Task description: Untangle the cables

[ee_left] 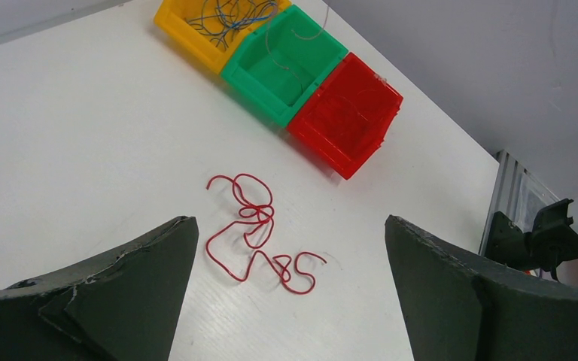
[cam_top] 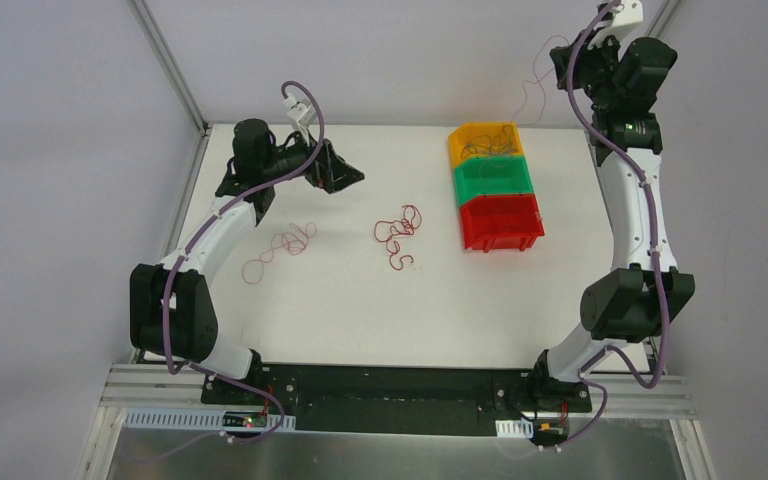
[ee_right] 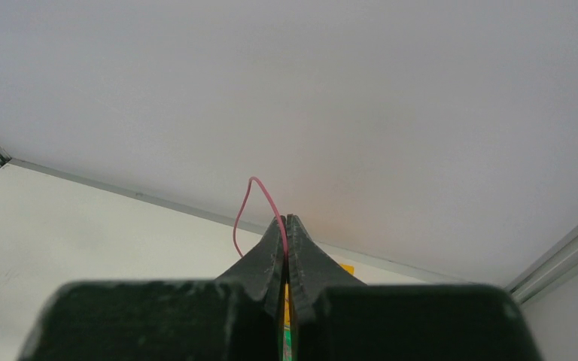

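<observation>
A tangle of red cables (cam_top: 400,235) lies mid-table and shows in the left wrist view (ee_left: 260,233). A second, looser red cable (cam_top: 280,250) lies to its left. My left gripper (cam_top: 345,178) is open and empty, held above the table at the far left, with the tangle showing between its fingers (ee_left: 287,222). My right gripper (cam_top: 560,60) is raised high at the far right. It is shut (ee_right: 286,219) on a thin red cable (ee_right: 250,203) that loops above its tips and hangs down (cam_top: 535,95) towards the bins.
Three bins stand in a row at the right: yellow (cam_top: 485,132) holding several thin wires, green (cam_top: 493,190) and red (cam_top: 501,240). They also show in the left wrist view: yellow (ee_left: 177,22), green (ee_left: 256,83), red (ee_left: 323,147). Metal frame posts (cam_top: 170,60) stand at the back corners.
</observation>
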Available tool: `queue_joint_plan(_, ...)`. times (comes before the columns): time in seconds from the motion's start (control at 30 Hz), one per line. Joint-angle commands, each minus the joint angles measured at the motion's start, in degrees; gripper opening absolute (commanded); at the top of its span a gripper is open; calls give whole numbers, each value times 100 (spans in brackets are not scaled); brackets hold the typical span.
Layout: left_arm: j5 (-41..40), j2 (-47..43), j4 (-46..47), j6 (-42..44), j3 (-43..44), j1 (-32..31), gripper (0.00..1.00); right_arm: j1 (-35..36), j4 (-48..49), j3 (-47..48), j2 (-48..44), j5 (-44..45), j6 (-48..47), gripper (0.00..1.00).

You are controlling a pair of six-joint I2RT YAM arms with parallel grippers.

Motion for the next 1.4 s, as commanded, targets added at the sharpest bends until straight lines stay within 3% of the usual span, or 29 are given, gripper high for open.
queue_joint_plan(0.0, 83, -57, 119, -37, -42, 42, 99, -14, 542, -148, -156, -257, -290, 0)
queue_joint_plan(0.23, 64, -208, -15, 78, -171, 89, 99, -14, 765, -394, 94, -383, -300, 0)
queue_joint_plan(0.73, 93, -189, -222, 217, -202, 174, 99, -181, 986, -2502, -851, -684, -415, 0)
queue_joint_plan(0.9, 94, -217, -284, 281, -263, 181, 99, -260, 523, -2884, -1154, -1070, -500, 0)
queue_joint_plan(1.03, 115, -175, -282, 241, -270, 182, 99, -184, 133, -2810, -998, -1332, -497, 0)
queue_joint_plan(1.37, 47, -246, -383, 288, -386, 196, 99, 54, -537, -1780, 507, -1146, -717, 0)
